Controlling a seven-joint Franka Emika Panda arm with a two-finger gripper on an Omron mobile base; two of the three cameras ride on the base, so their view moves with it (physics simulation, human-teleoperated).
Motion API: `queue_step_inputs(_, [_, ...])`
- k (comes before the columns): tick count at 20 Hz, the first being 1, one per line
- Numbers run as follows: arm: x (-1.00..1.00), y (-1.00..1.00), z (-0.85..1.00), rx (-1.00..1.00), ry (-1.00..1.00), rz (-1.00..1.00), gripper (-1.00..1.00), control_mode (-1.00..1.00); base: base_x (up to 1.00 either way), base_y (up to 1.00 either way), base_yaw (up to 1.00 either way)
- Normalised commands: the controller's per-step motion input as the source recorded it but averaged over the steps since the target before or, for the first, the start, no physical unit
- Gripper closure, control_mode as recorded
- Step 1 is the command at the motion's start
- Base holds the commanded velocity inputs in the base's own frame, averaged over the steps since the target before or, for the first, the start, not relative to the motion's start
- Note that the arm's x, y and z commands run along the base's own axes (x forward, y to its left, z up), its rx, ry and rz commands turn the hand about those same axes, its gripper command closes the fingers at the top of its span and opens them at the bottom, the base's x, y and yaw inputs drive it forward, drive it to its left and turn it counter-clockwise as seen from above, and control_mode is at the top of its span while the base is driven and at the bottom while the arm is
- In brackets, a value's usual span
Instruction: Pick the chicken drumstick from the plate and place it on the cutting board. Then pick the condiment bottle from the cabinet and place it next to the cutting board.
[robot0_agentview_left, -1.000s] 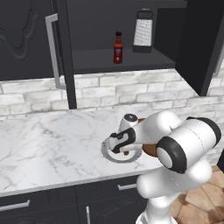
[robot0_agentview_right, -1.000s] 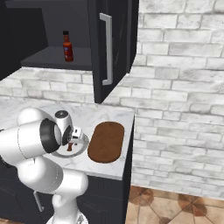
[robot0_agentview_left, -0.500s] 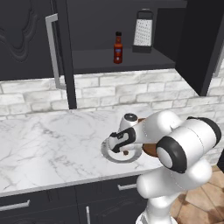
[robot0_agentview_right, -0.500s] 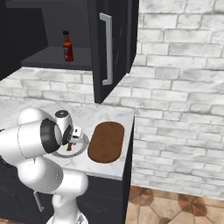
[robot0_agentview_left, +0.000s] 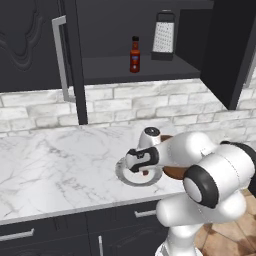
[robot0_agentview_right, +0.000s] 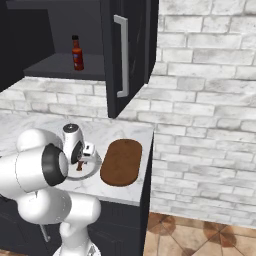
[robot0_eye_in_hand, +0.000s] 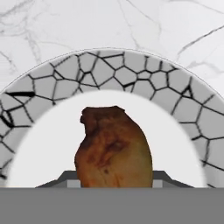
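Observation:
The orange-brown chicken drumstick (robot0_eye_in_hand: 114, 151) is just above the white centre of the plate (robot0_eye_in_hand: 109, 70), and my gripper (robot0_eye_in_hand: 113, 181) is shut on it, one fingertip (robot0_eye_in_hand: 65, 177) against each side. From the base cameras the gripper (robot0_agentview_left: 144, 171) points down onto the plate (robot0_agentview_left: 125, 176), with a bit of the drumstick (robot0_agentview_right: 79, 166) showing under the hand. The dark-brown cutting board (robot0_agentview_right: 121, 161) lies just right of the plate (robot0_agentview_right: 94, 171). The condiment bottle (robot0_agentview_left: 135, 55) stands on the shelf of the open cabinet (robot0_agentview_left: 145, 74).
A metal box grater (robot0_agentview_left: 163, 36) stands on the shelf right of the bottle. The cabinet doors (robot0_agentview_right: 127, 50) hang open on both sides, with a silver bar handle (robot0_agentview_left: 61, 57) at the left. Marble counter (robot0_agentview_left: 55, 160) stretches left of the plate; its edge ends just past the board.
The gripper's jaws have closed in on the drumstick. The arm has begun to lift the drumstick, and the plate, board and bottle stay where they were.

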Motion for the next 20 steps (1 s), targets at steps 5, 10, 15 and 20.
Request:
queue_step_inputs(5, [0.0, -0.14, 0.24, 0.0, 0.0, 0.0, 1.0, -1.0, 0.0, 0.0, 0.0])
queue_step_inputs(10, [0.0, -0.21, 0.18, -0.01, 0.03, 0.0, 1.0, -1.0, 0.0, 0.0, 0.0])
queue_step_inputs(15, [0.0, -0.26, 0.13, -0.03, 0.05, -0.01, 1.0, -1.0, 0.0, 0.0, 0.0])
queue_step_inputs(20, [0.0, -0.35, 0.13, -0.04, 0.06, -0.04, 1.0, -1.0, 0.0, 0.0, 0.0])
